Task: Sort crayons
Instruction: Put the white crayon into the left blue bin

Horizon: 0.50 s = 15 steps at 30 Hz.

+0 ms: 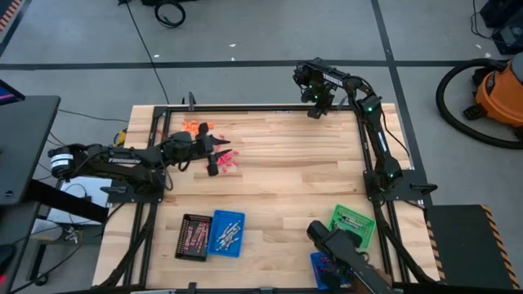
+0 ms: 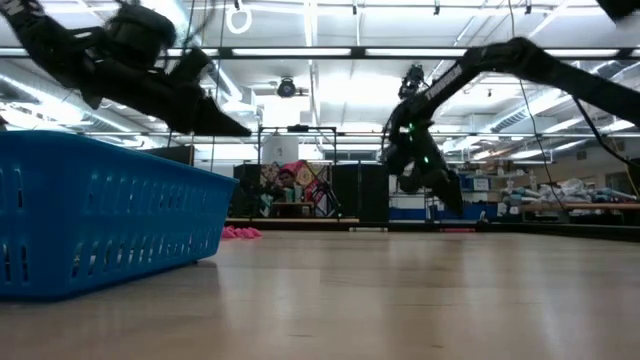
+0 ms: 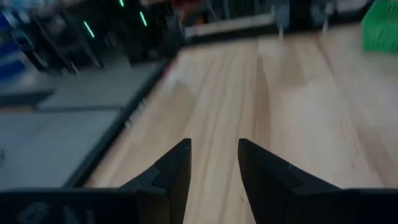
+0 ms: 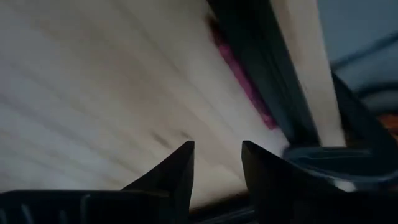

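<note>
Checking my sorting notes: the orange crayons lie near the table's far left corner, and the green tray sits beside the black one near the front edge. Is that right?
Not quite. In the high view the tray beside the black tray is the blue tray; the green tray sits apart, toward the right. The orange crayons do lie near the far left corner.

Wooden table (image 1: 286, 171): orange crayons (image 1: 194, 126), pink crayons (image 1: 225, 162), black tray (image 1: 194, 237), blue tray (image 1: 226, 233), green tray (image 1: 352, 223).

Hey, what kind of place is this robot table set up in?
Probably a robotics lab or workshop: bare concrete floor with cables, an orange shop vacuum beside the table, and strip-lit ceiling over cluttered workbenches.
</note>
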{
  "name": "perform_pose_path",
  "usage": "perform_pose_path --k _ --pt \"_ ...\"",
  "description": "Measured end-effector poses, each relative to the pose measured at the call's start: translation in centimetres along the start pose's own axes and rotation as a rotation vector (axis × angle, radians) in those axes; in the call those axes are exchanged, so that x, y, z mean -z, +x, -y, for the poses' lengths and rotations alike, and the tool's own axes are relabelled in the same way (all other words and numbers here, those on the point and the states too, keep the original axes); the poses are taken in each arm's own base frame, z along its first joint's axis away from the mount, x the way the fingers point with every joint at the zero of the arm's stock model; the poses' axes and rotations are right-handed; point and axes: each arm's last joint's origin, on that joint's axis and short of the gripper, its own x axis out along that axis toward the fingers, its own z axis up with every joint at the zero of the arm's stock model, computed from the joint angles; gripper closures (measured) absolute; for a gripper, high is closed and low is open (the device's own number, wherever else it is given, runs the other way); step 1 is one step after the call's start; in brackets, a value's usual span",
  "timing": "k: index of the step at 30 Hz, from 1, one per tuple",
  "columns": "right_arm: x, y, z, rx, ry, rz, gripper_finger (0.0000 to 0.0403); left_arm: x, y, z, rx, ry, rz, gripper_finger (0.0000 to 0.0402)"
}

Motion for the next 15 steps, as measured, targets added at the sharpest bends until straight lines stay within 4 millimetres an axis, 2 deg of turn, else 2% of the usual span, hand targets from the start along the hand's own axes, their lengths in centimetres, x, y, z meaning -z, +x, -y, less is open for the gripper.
perform_pose_path --k 3,5,7,12,15 --pt "0.3 -2.7 -1.0 -0.028 -0.001 0.2 0.0269 -0.1 1.1 0.0 0.023 -0.005 -0.085 0.026" --pt "0.9 -3.7 -1.5 -0.002 -0.024 0.285 0.0276 -0.5 2.0 -0.1 0.025 -0.007 -0.097 0.026" --pt "1.4 -3.8 -1.7 -0.001 -0.019 0.319 0.0283 -0.4 2.7 -0.2 0.017 -0.013 -0.126 0.026" --pt "4.4 -3.3 -2.5 -0.024 0.073 0.265 0.0289 -0.8 5.1 -1.1 -0.003 -0.04 -0.191 0.026" --pt "6.1 -3.1 -3.6 -0.04 0.108 0.337 0.029 -0.7 6.7 -1.3 0.003 -0.04 -0.235 0.026"
